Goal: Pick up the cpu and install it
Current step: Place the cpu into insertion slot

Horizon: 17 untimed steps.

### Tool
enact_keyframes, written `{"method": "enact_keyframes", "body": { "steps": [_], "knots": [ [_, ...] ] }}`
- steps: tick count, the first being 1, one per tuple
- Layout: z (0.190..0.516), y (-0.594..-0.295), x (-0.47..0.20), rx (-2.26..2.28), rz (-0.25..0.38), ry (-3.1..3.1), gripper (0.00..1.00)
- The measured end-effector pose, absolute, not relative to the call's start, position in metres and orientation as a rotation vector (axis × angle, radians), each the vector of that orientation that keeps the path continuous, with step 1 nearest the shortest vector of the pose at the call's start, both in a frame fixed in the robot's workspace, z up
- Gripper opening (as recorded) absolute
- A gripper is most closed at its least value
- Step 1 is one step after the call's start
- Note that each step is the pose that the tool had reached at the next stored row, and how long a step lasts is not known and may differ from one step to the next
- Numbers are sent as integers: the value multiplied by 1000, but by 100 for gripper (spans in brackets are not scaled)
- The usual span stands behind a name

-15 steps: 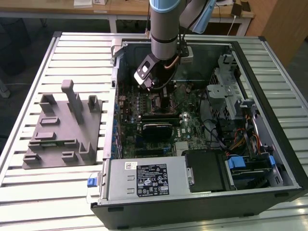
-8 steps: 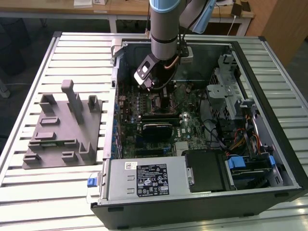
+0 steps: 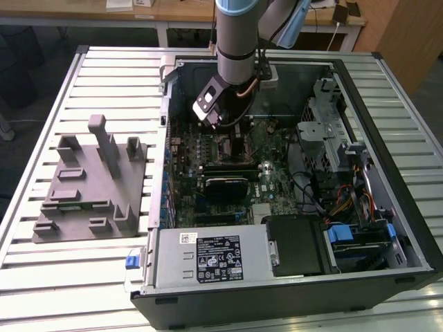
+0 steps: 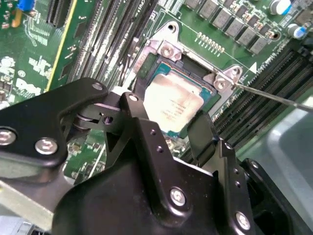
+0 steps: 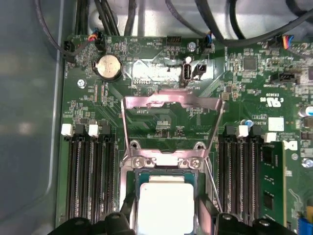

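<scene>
The cpu (image 4: 172,100), a thin square chip with a pale silver top, lies level in the open motherboard socket (image 4: 168,49), or just above it. My gripper (image 4: 166,108) stands right over it, with a black finger against each of two opposite edges, shut on the chip. In the first wrist view the cpu (image 5: 166,198) shows between the same fingers of the gripper (image 5: 166,211). The socket's metal load plate (image 5: 171,104) stands flipped up beyond it. In the exterior view the arm (image 3: 235,41) reaches down into the open computer case (image 3: 387,69) over the board's middle.
Memory slots (image 5: 90,171) flank the socket on both sides. A thin metal lever (image 4: 274,95) sticks out beside the socket. A grey plastic fixture block (image 3: 90,183) stands on the slatted table at the exterior view's left. Power supply (image 3: 208,259) and drive bays line the case.
</scene>
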<state>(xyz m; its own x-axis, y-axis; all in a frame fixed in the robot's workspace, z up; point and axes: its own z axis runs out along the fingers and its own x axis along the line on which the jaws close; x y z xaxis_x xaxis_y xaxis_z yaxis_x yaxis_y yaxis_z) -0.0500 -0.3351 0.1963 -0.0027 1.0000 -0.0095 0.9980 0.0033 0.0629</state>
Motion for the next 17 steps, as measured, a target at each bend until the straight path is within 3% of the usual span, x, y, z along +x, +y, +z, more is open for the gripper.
{"method": "enact_keyframes", "body": {
  "steps": [12,15,17],
  "knots": [
    [204,-335,-50,2182,59,2188,60],
    [204,-335,-50,2182,59,2188,42],
    [204,-335,-50,2182,59,2188,42]
  ]
}}
